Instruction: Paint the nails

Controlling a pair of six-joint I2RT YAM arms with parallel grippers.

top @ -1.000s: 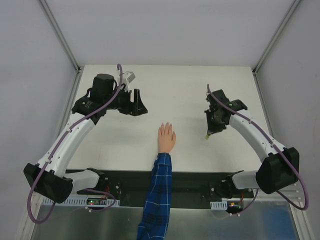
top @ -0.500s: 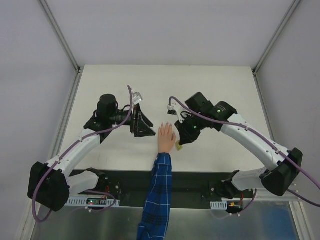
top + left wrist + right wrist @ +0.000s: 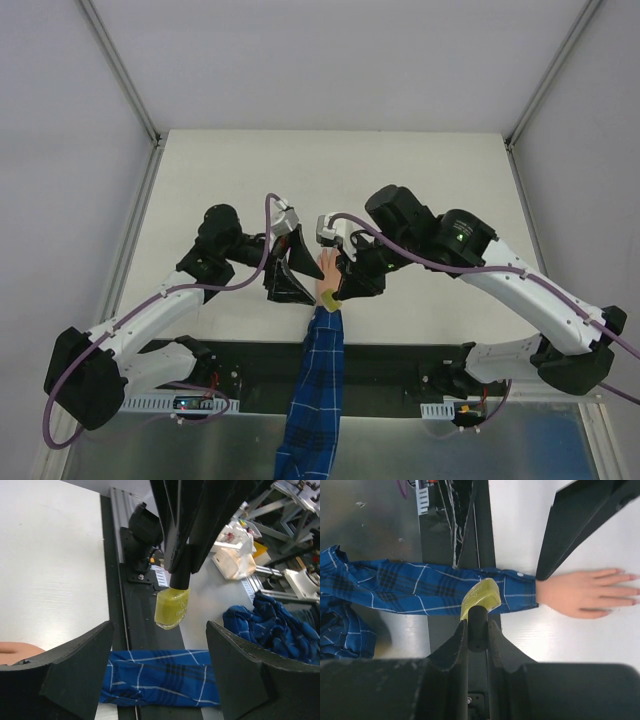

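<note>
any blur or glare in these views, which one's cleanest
Top external: even light, soft shadows, sharp throughout, the cleanest. Left wrist: polish bottle crisp, near fingers soft-edged. Right wrist: white table nearly washed out, mannequin hand sharp, base of the right gripper a dark blur.

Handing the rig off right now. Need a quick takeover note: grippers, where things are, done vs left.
Left gripper: open, empty, beside the mannequin hand.
Right gripper: shut on the black cap of the polish bottle, above the sleeve cuff.
The hand lies flat on the table; nails look bare.
Done: bottle lifted, cap on.
Left: uncap, paint every nail.
</note>
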